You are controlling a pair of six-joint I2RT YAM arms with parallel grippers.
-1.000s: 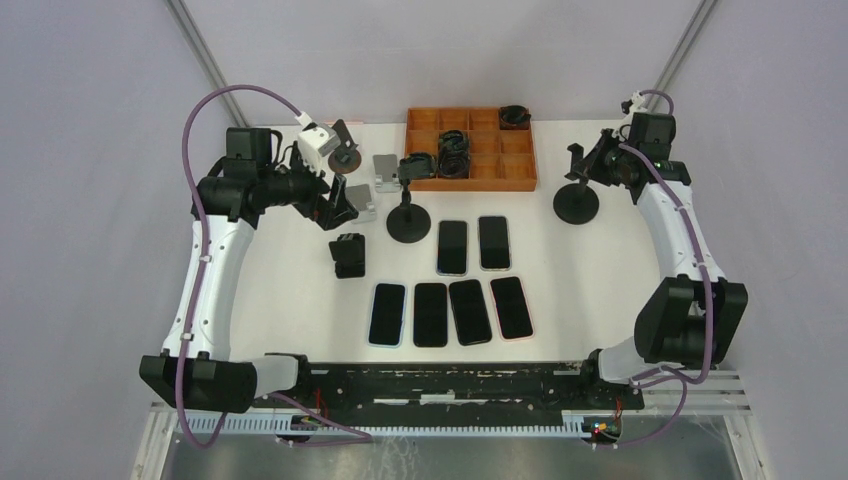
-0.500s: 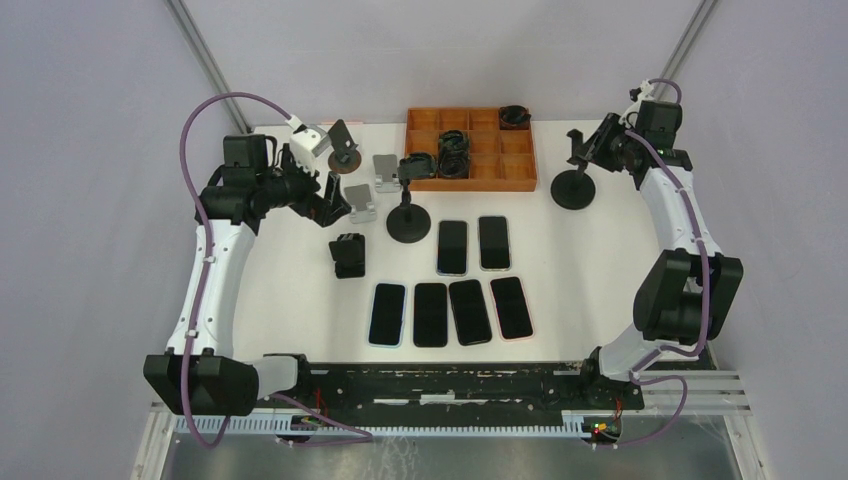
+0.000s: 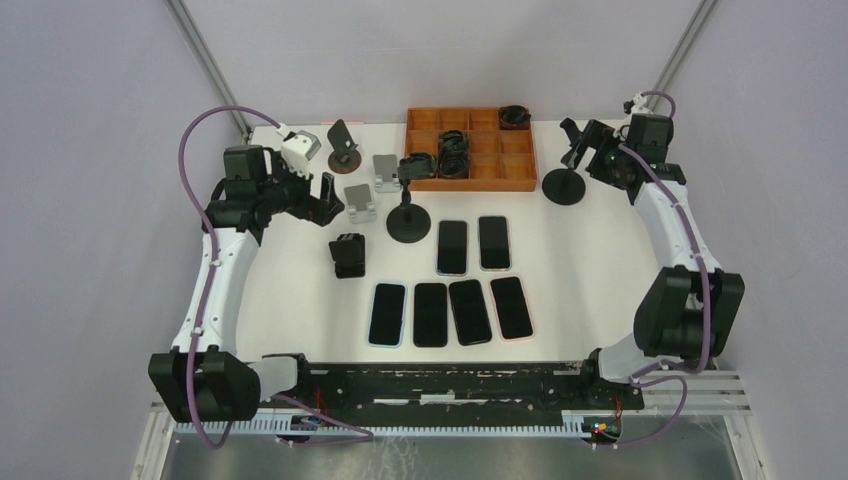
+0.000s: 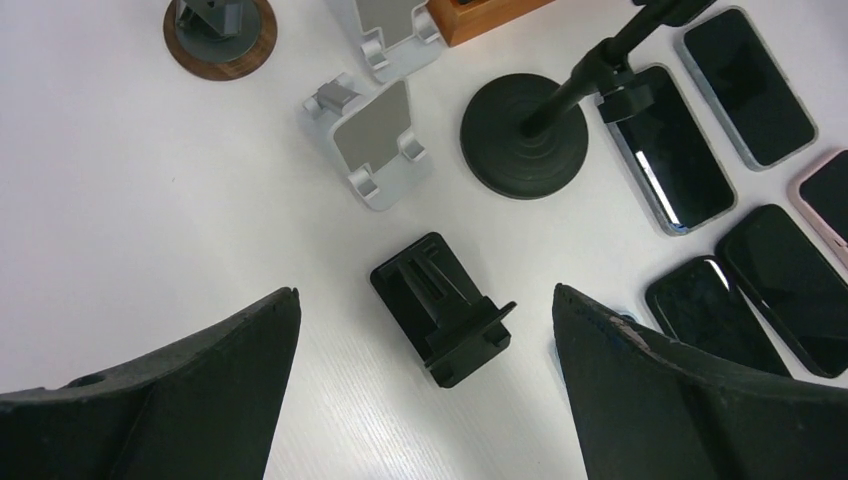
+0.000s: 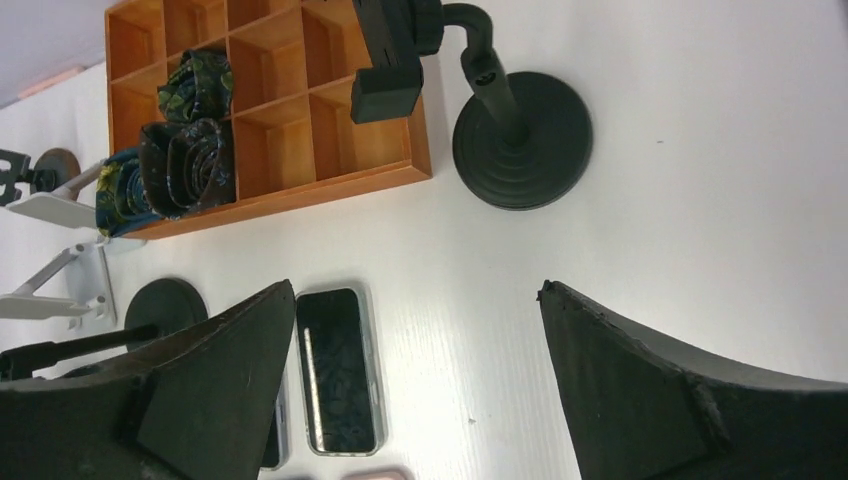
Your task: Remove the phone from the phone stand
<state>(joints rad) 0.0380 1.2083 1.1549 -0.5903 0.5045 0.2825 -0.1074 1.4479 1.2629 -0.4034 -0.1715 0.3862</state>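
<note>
Several phones lie flat on the table, two in a back row [image 3: 452,246] and the rest in a front row [image 3: 430,314]. A black round-base phone stand [image 3: 563,185] stands at the back right beside the tray, and its clamp [image 5: 390,50] holds nothing. My right gripper [image 3: 592,150] hovers open just right of that clamp. In the right wrist view the right gripper [image 5: 417,288] spans bare table, with the stand's base [image 5: 520,140] ahead and a phone [image 5: 338,370] by the left finger. My left gripper [image 4: 426,292] is open above a small black stand [image 4: 440,305].
An orange compartment tray [image 3: 520,170] with dark rolled items sits at the back. A second round-base stand [image 3: 408,225], two silver stands [image 3: 360,203], a wooden-base stand [image 3: 345,150] and the small black stand [image 3: 348,255] crowd the back left.
My right gripper has gone from shut to open, and the round-base stand has shifted left toward the tray. My left arm has drawn back to the left.
</note>
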